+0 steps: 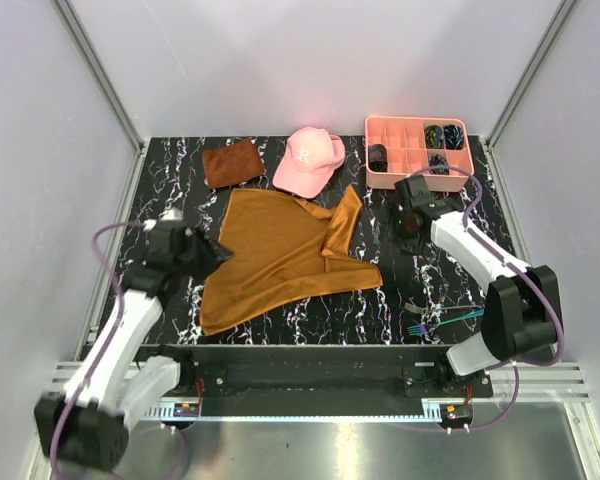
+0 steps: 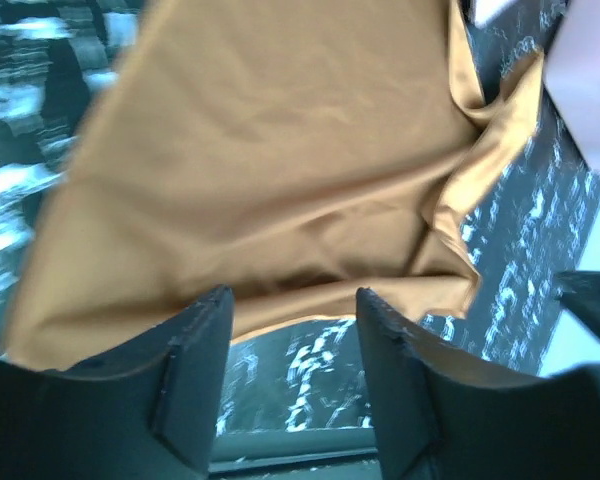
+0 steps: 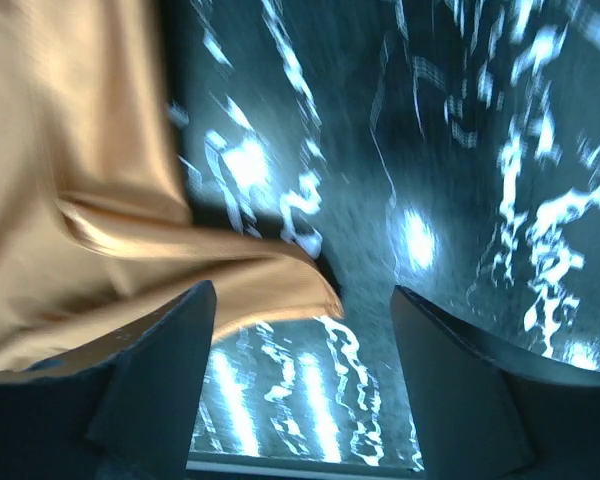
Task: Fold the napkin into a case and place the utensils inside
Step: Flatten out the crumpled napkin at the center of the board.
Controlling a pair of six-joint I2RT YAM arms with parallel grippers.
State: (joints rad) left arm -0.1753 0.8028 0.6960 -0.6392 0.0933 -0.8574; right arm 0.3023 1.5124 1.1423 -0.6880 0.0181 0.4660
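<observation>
The napkin [image 1: 280, 255] is lying rumpled in the middle of the table [image 1: 400, 290], its right corner bunching up toward the cap [image 1: 308, 160]. The left gripper [image 2: 290, 300] is hanging at its left edge, jaws apart, gripping nothing. The right gripper [image 3: 302, 295] is standing wide just right of the napkin, also empty. The utensils [image 1: 435, 324] are lying at the near edge beside the right arm's base

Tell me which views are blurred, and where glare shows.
Top external: sharp except for the blurred left arm, and evenly lit, the napkin clear. Left wrist: its folds fairly sharp, but the table at the left is smeared. Right wrist: the strongest motion blur; the table's white veins glare as bright streaks.
</observation>
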